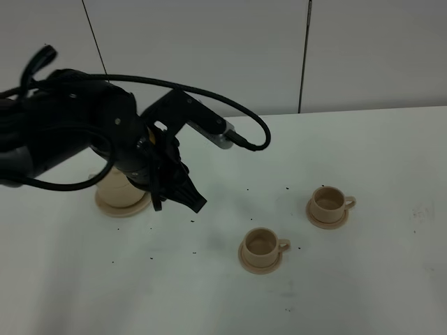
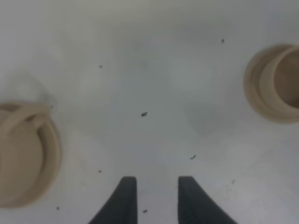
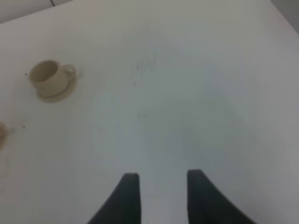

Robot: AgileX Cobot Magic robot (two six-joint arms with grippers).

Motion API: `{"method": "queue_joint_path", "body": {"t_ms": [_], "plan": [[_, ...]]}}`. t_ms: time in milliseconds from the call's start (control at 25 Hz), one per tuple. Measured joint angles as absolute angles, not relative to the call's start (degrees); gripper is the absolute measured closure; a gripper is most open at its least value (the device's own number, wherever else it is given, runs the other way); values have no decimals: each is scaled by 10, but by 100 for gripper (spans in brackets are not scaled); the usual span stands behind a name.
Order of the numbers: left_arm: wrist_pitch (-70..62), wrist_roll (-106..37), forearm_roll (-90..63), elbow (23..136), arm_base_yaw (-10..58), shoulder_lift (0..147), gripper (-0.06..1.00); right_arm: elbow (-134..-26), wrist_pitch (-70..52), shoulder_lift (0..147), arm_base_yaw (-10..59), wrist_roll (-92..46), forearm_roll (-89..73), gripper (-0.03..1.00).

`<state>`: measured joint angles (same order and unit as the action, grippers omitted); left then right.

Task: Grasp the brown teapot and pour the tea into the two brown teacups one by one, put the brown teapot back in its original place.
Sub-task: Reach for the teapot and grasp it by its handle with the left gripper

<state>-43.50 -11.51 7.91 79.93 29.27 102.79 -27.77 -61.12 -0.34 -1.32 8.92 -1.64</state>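
The brown teapot [image 1: 114, 187] sits on its wide saucer [image 1: 124, 208] at the left, mostly hidden behind my left arm. The left wrist view shows the teapot [image 2: 21, 161] with its loop handle at one edge. My left gripper [image 1: 193, 202] [image 2: 153, 179] hangs open just right of the teapot, over bare table, nothing between its fingers. Two brown teacups stand on small saucers: the nearer one [image 1: 262, 244] [image 2: 280, 79] and the farther one [image 1: 328, 202] [image 3: 47, 77]. No tea is visible. My right gripper [image 3: 161, 176] is open above bare table and is outside the exterior high view.
The white table [image 1: 377, 153] carries small dark specks [image 1: 193, 221] around the cups and teapot. A grey panelled wall [image 1: 209, 49] runs behind it. A black cable [image 1: 244, 118] loops off my left arm above the table.
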Motion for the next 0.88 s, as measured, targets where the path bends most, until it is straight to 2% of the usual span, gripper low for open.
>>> {"method": "queue_joint_path", "body": {"t_ms": [440, 880], "plan": [[-438, -8, 85, 800, 293, 1047, 61, -278, -611, -3, -13, 89, -16, 73], [-397, 3, 57, 815, 293, 1063, 61, -278, -611, -3, -13, 89, -16, 73]]}}
